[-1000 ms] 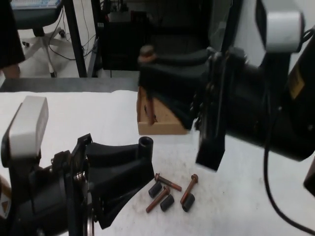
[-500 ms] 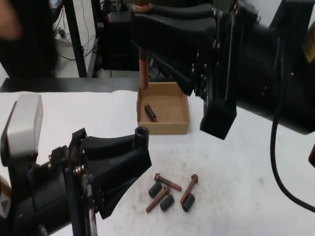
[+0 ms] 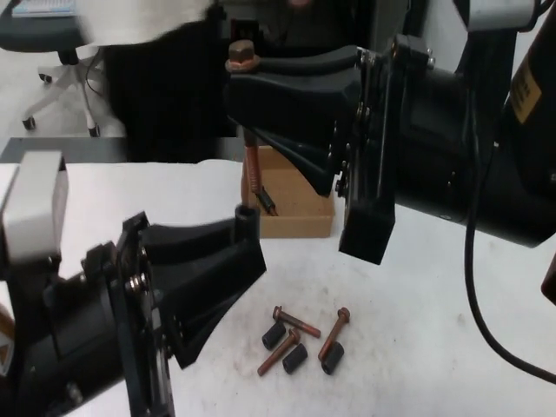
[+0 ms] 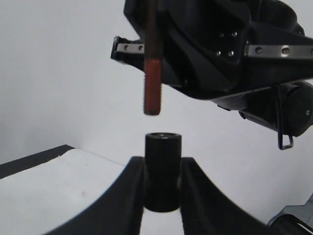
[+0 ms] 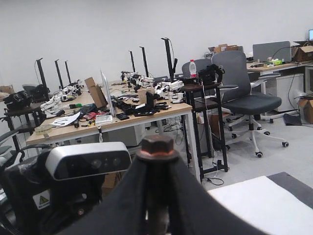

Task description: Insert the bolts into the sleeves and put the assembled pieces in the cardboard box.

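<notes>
- We see the left gripper point(image 4: 163, 169) clamped on a black sleeve point(image 4: 163, 161), held upright with its open mouth facing up.
- In the high view that gripper sits low over the white bench point(image 3: 434, 347).
- The right gripper point(image 3: 246, 91) is pinched tight on a copper-coloured bolt point(image 4: 152, 73), head on top and threaded shaft hanging straight down.
- We have the bolt's tip just above the sleeve's mouth — not quite lined up, with a small gap between them, so it is not in yet.
- From the right wrist we look at the bolt's hex head seated between the two black fingers.
- Beyond the grippers, the cardboard box point(image 3: 300, 228) rests on the bench.
- One assembled piece point(image 3: 265, 201) lies inside the box against its left wall — a bolt in a sleeve, as far as we can tell.
- Nearer to us on the bench, three loose bolts point(image 3: 296, 321) and three loose sleeves point(image 3: 295, 358) lie in a tight cluster, several of them touching.
</notes>
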Available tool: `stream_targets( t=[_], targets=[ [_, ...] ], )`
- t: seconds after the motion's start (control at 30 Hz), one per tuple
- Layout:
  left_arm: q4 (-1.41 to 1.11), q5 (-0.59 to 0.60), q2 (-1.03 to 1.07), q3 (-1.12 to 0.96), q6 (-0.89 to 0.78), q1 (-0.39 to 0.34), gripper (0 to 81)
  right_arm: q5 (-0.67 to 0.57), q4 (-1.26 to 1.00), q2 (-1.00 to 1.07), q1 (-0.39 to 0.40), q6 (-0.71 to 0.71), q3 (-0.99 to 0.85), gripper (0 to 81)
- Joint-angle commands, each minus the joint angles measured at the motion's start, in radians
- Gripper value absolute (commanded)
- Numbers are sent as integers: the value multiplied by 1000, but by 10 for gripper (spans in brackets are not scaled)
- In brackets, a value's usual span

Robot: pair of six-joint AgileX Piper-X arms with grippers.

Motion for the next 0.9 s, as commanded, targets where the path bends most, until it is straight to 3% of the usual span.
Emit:
stream_targets(
  t=[0.0, 0.47, 0.87],
  targets=[
    [-18, -8, -1, -15, 1, 0, 3, 0, -10, -2, 6, -6, -10, 9],
    [6, -8, -1, -14, 1, 0, 3, 1, -22, 28, 24, -7, -10, 9],
    [-111, -159, -1, -14, 1, 0, 3, 1, -20, 28, 24, -7, -10, 9]
  ],
)
